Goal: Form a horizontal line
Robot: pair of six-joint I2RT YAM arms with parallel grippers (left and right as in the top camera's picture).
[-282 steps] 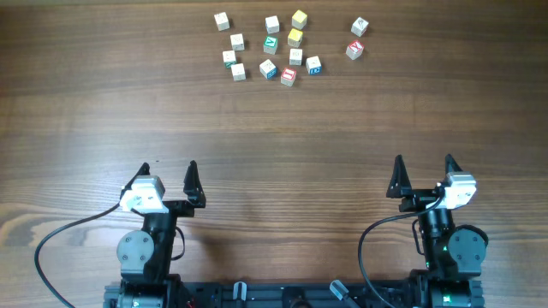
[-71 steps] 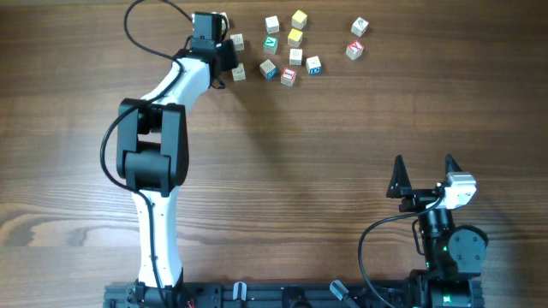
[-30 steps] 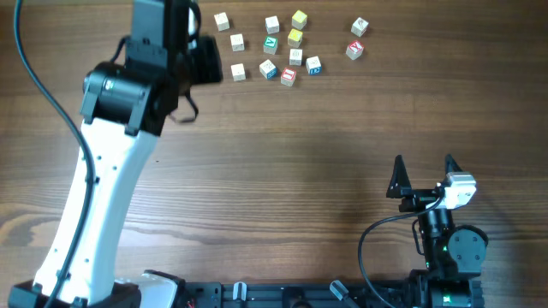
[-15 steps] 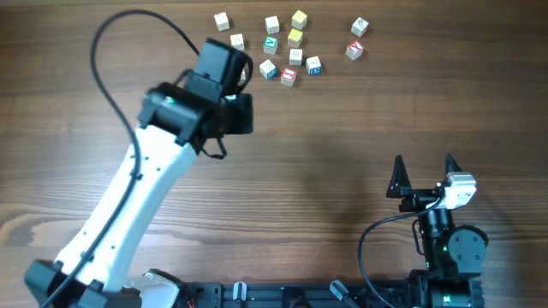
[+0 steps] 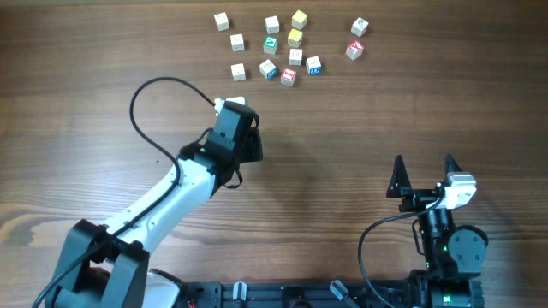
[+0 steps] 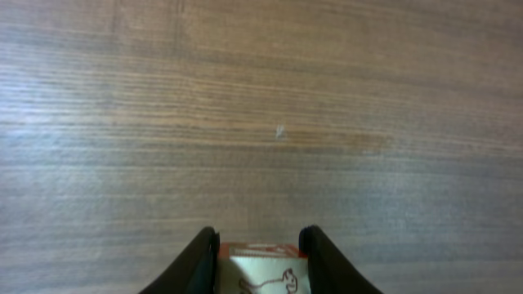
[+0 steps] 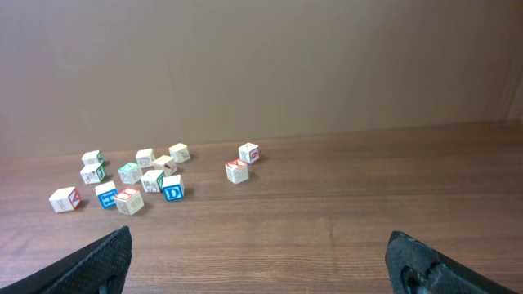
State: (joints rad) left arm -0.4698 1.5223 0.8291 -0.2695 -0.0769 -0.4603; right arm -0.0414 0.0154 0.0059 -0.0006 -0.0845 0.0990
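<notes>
A tiny pale wooden cube point(image 6: 263, 271) with a red top edge and a dark printed figure sits between the fingers of my left gripper point(image 6: 260, 249), which is shut on it just above bare wood. Seen from overhead, the left gripper point(image 5: 241, 137) hangs over the table's middle, below the scattered cubes, and the arm hides the held cube. Several other small cubes point(image 5: 288, 51) lie in a loose cluster at the back, and two cubes point(image 5: 356, 39) sit apart to its right. My right gripper point(image 5: 424, 165) stands wide open near the front right, holding nothing point(image 7: 261, 261).
The cluster of cubes point(image 7: 131, 181) shows far off to the left in the right wrist view, with two cubes point(image 7: 243, 162) nearer the centre. A black cable point(image 5: 163, 85) loops off the left arm.
My left arm has swung away from the back-left of the cluster toward the front and right, carrying the cube to the table's middle. The right arm has not moved.
</notes>
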